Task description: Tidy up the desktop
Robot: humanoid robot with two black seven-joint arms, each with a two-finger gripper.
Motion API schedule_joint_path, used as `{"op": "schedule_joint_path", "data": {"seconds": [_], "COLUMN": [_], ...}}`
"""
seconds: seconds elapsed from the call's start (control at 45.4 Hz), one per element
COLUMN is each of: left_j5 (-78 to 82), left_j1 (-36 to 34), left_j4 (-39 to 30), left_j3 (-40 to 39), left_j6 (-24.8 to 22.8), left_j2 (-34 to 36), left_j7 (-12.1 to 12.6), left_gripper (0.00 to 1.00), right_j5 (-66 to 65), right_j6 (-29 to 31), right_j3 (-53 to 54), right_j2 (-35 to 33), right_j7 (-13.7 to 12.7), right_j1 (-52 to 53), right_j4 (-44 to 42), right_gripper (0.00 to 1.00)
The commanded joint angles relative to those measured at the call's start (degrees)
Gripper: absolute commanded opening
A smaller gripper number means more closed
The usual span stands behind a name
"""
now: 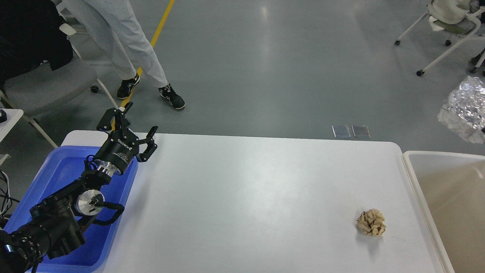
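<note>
The white desktop [246,189] fills the middle of the head view. A crumpled brown paper ball [371,223] lies on it near the front right. A crumpled silver foil lump [464,110] hangs in the air at the right edge, above the far end of the beige bin [447,189]; whatever holds it is cut off by the frame. My left gripper [133,120] is open and empty, raised over the far right corner of the blue tray [64,167]. My right gripper is out of view.
The blue tray sits at the desktop's left end under my left arm. The beige bin stands against the right end. A person's legs [129,49] and a grey chair [41,83] are beyond the table on the left; another chair [451,26] is far right.
</note>
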Motion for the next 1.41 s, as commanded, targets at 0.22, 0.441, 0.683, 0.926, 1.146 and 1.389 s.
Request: {"op": "schedule_joint_path", "data": {"seconds": [0.22, 0.441, 0.683, 0.926, 1.146, 1.389], "left_j5": [-0.01, -0.01, -0.01, -0.01, -0.01, -0.01], "left_j1": [0.0, 0.0, 0.0, 0.0, 0.0, 0.0], "left_j4": [0.0, 0.0, 0.0, 0.08, 0.0, 0.08], "left_j3": [0.0, 0.0, 0.0, 0.0, 0.0, 0.0], "left_j6": [0.0, 0.0, 0.0, 0.0, 0.0, 0.0], "left_j2": [0.0, 0.0, 0.0, 0.0, 0.0, 0.0], "left_j7": [0.0, 0.0, 0.0, 0.0, 0.0, 0.0], "left_gripper": [1.0, 1.0, 1.0, 1.0, 1.0, 1.0], "right_j5": [2.32, 2.06, 1.97, 1.71, 1.45, 2.32], "right_j6": [-3.59, -12.3, -23.11, -28.91, -31.02, -30.23], "right_j3": [-0.02, -4.05, -15.13, -21.02, -22.34, -21.73], "right_j2": [13.59, 18.52, 22.21, 22.3, 22.3, 22.21], "right_j7": [8.78, 10.71, 11.86, 11.77, 11.51, 11.51], "right_j1": [-23.17, -31.52, -34.78, -34.95, -34.34, -33.28], "right_j4": [-26.5, -26.41, -26.41, -26.58, -26.67, -26.67], "right_gripper": [0.0, 0.0, 0.0, 0.0, 0.26, 0.96]}}
